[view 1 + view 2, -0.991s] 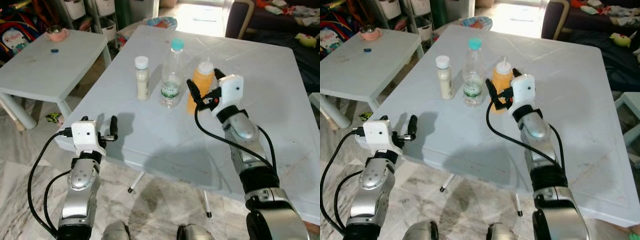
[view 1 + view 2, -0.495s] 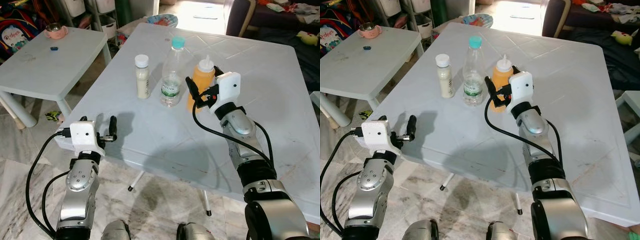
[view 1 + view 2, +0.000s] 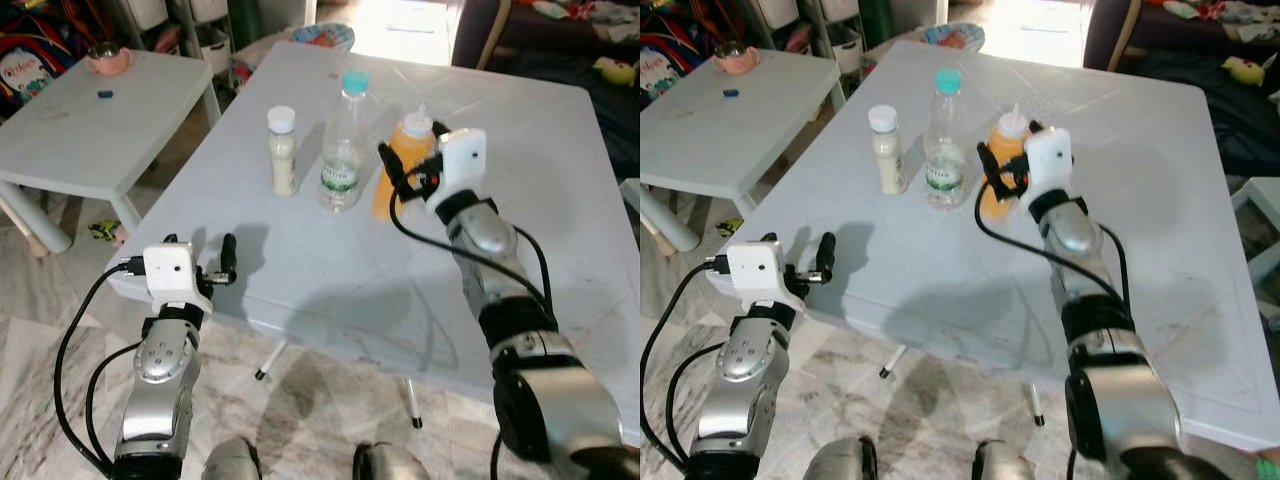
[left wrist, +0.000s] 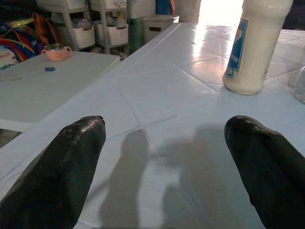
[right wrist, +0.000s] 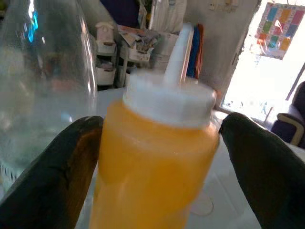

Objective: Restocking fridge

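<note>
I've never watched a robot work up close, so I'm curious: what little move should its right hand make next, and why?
Probably close the right hand on the orange squeeze bottle. The bottle stands tilted on the white table, and in the right wrist view it sits between the two black fingers, which look open, one on each side of its body. Closing would secure it for lifting.

— What sort of place is this?
— A lived-in home: white plastic table [image 3: 300, 250], low side table [image 3: 90, 130] with a pink cup [image 3: 108, 62], storage bins [image 4: 114, 33], a dark sofa [image 3: 560, 50] beyond.
</note>
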